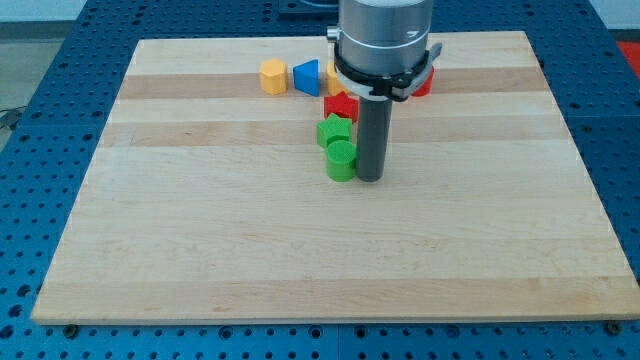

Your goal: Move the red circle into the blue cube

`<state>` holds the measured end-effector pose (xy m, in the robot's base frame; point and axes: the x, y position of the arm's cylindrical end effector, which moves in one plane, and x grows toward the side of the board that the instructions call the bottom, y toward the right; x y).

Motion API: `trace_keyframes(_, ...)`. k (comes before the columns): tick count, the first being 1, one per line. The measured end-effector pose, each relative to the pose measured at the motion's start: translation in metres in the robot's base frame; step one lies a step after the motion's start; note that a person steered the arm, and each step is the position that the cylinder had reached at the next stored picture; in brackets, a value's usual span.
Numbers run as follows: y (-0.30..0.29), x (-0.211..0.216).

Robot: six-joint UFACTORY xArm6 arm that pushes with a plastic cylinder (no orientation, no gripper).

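A red block [425, 83], mostly hidden behind the arm's body, shows at the view's top right of the arm; its shape cannot be made out. A blue block [307, 77] with a peaked top sits near the view's top, left of the arm. My tip [369, 178] rests on the board just right of a green cylinder [342, 160], touching or nearly touching it. The tip is well below the blue block and the red block.
A yellow hexagon-like block [272, 76] sits left of the blue block. A red star [342, 105] lies below the arm's body, with a green star [334, 131] right under it and above the green cylinder. The wooden board [200, 230] lies on a blue perforated table.
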<state>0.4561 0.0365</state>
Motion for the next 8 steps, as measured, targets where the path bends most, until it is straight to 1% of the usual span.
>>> trace_keyframes(1, 0.003, 0.000)
trace_keyframes(2, 0.058, -0.006)
trace_keyframes(3, 0.097, -0.018)
trace_keyframes(4, 0.097, -0.018)
trace_keyframes(5, 0.097, -0.060)
trace_keyframes(6, 0.097, -0.089)
trace_keyframes(7, 0.098, -0.113)
trace_keyframes(8, 0.123, -0.119)
